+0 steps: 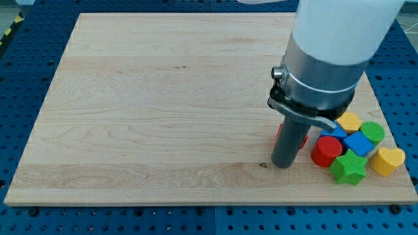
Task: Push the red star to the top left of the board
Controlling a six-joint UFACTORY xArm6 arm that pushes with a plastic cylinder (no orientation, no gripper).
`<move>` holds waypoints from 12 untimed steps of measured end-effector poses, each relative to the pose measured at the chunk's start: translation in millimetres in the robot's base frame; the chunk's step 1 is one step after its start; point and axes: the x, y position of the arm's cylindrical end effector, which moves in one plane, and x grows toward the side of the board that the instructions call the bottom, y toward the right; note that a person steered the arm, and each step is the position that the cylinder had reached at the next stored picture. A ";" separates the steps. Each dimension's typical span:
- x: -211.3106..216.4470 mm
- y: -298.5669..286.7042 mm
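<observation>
Nearest the view's bottom, toward the right corner of the wooden board (pixel 150 117), sits a tight cluster of blocks. The green star (pixel 348 168) lies lowest, with the yellow heart-shaped block (pixel 388 160) just beside it on the view's right and the red cylinder (pixel 326 151) touching it on the upper left. Behind these sits a blue cube (pixel 358 143), then a green cylinder (pixel 373 132) and a yellow block (pixel 349 121), shape not clear, nearest the arm's body; a second blue block (pixel 334 133) shows only as a sliver between the red cylinder and the rod's mount. My tip (pixel 283 164) rests on the board to the view's left of the cluster, near the red cylinder but apart from it. There are no fingers on this rig, only the straight dark rod, so there is no opening or grasp to record. The red star (pixel 279 130) is almost entirely hidden behind the rod: only a small red edge shows at the rod's left side, slightly above the tip, with a faint red trace on the right side; its star shape cannot be confirmed from this view. It appears to be just behind the rod, and contact cannot be judged. Farther up, the board is bare wood to its top edge, framed by the blue perforated table (pixel 26 78).
</observation>
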 end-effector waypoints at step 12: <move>-153.7 150.1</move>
